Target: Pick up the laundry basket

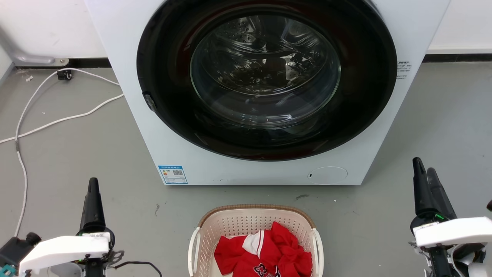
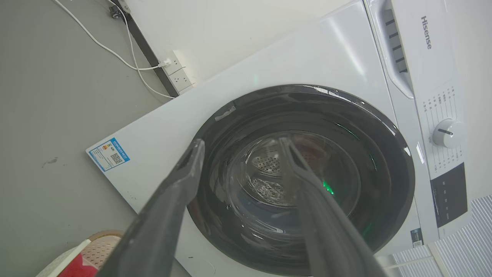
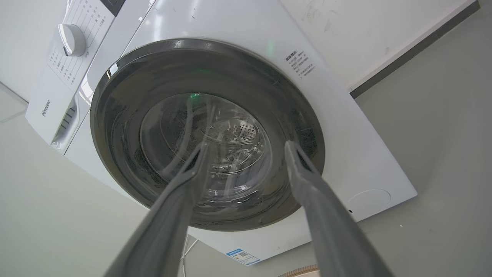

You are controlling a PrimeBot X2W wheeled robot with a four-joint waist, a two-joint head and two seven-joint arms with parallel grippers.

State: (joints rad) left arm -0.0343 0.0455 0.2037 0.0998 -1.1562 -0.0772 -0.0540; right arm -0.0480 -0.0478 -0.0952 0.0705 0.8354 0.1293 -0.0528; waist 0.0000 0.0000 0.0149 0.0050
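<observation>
The laundry basket stands on the grey floor at the bottom centre of the head view, cream-white and perforated, with a brown rim and a white handle on each side. Red and white clothes lie inside it. My left gripper is raised to the basket's left, well apart from it. My right gripper is raised to its right, also apart. In the left wrist view the left gripper is open and holds nothing, and a corner of the basket shows at the lower left. The right gripper is open too, above a sliver of the basket's rim.
A white front-loading washer with a shut dark round door stands just behind the basket. White cables trail over the floor at the left toward a wall socket. Open grey floor lies on both sides of the basket.
</observation>
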